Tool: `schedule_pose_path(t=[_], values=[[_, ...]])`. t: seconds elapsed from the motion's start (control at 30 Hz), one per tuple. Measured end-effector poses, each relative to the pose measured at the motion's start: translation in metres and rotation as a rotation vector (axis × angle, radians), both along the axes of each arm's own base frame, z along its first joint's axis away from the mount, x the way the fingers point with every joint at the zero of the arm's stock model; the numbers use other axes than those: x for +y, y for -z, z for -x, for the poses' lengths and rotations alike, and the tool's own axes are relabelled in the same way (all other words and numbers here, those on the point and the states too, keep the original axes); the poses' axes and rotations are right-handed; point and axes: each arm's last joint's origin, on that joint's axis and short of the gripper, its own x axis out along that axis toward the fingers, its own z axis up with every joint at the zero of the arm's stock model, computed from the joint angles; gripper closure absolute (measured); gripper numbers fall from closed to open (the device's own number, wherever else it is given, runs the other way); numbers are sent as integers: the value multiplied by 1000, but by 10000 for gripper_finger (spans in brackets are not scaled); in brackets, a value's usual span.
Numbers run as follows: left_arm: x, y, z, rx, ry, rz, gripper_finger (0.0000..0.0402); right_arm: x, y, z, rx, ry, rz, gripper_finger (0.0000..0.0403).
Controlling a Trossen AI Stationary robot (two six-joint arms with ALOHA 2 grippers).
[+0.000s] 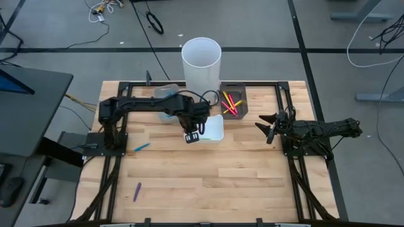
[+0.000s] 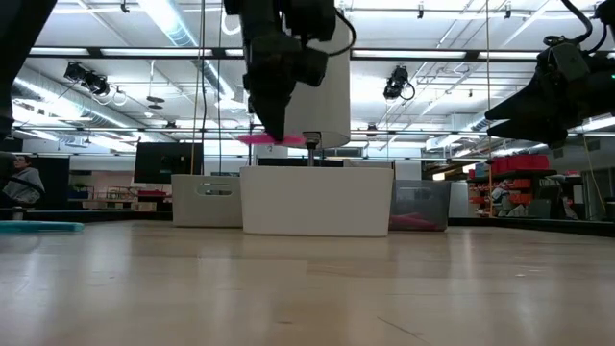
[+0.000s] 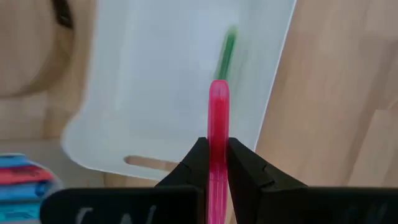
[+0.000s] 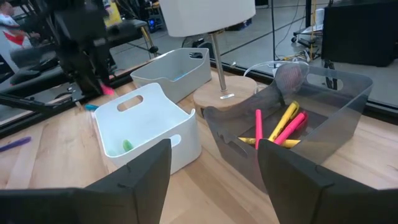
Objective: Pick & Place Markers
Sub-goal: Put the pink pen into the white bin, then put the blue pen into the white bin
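The left gripper is clamped on a pink marker, holding it level above the near rim of the white tray; the marker's long axis runs left to right between the fingers, its free tip pointing out over the tray's open interior. A green marker lies inside that tray on its floor, roughly in line with the pink one. Behind and to the right, the dark tray holds several pink and yellow markers leaning at mixed angles. A blue marker lies loose on the table left of the white tray, and a purple marker lies nearer the front edge, both with bare wood around them. The right gripper waits at the table's right side, fingers apart and holding nothing
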Motion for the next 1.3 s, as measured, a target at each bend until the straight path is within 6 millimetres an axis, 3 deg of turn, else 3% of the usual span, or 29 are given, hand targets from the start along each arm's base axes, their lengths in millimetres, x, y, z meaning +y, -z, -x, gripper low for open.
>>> schedule_pose_path(t=[0.27, 0.53, 0.9, 1.13, 1.3], values=[[-8, 35, -17, 73, 73, -35, 366, 0, -1, 0, -7, 0, -1, 160], [-6, 50, -29, 50, 79, -90, 361, 0, -1, 0, -7, 1, -1, 160], [-7, 51, -27, 65, 81, -74, 266, 0, -1, 0, -15, 0, -3, 160], [-7, 50, -26, 70, 73, -71, 239, 0, -1, 0, -16, 0, -3, 160], [-8, 36, -20, 51, 57, -73, 238, 0, -1, 0, -16, 0, -3, 160]])
